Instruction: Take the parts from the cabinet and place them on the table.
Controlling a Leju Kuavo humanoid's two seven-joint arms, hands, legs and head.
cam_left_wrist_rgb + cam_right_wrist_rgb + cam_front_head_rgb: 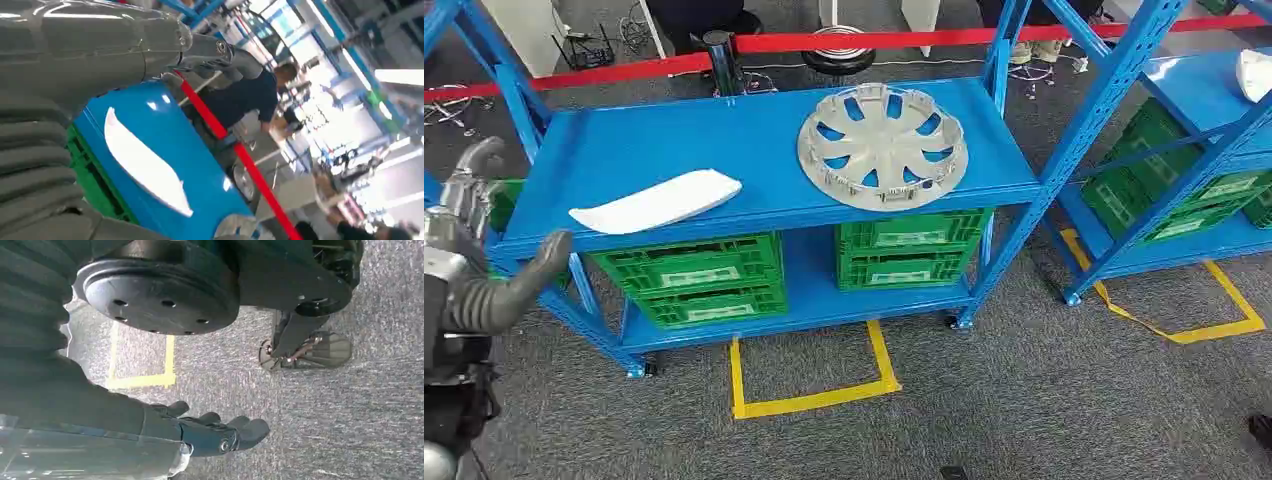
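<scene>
Head view: white panel (pixel 656 201) flat on blue shelf (pixel 754 140), near its front edge, just ahead of left hand (pixel 479 240) and apart from its fingers (pixel 534 268). Looks thin, light, stiff plastic, probably slick and slightly flexing; best pinched across a long edge near the middle. Hubcap (pixel 883 145) farther along the same shelf, well beyond the fingers' reach; light, rigid, spoked, easily hooked at the rim or through an opening. Left fingers spread, holding nothing. Right hand (pixel 210 432) hangs over grey carpet, fingers loosely curled and apart, empty. Green crates (pixel 692 278) on the lower shelf, below the panel; contents hidden.
</scene>
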